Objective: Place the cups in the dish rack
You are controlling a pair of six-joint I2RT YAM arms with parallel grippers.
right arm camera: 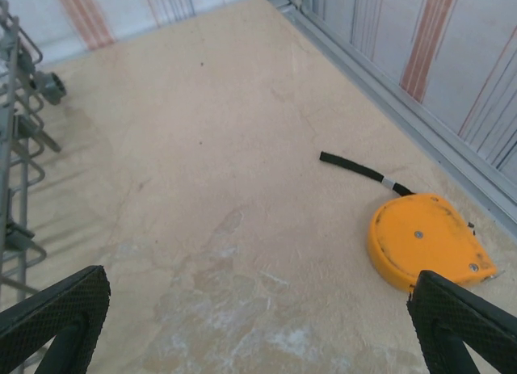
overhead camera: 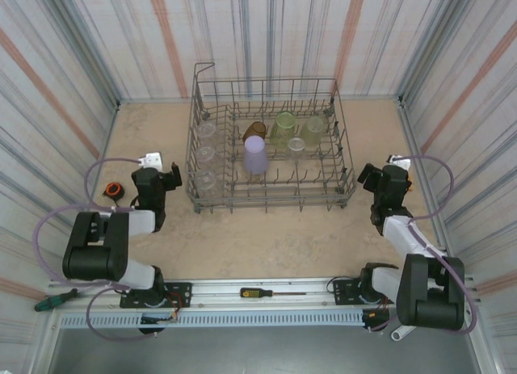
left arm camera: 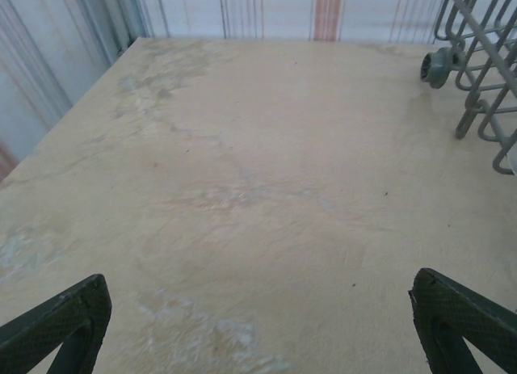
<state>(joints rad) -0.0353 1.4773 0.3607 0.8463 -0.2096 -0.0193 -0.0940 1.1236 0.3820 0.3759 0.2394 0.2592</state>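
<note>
Several clear and tinted cups (overhead camera: 255,154) sit in the wire dish rack (overhead camera: 266,199).

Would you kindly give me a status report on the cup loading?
Open and empty: left gripper, right gripper. Seen cups inside dish rack. Tape measure by right gripper.

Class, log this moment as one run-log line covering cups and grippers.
cups: in rack | left gripper: open, empty, beside rack | right gripper: open, empty, beside rack

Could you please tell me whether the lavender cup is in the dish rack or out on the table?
In: the lavender cup stands inside the wire walls of the dish rack, near its middle.
</note>
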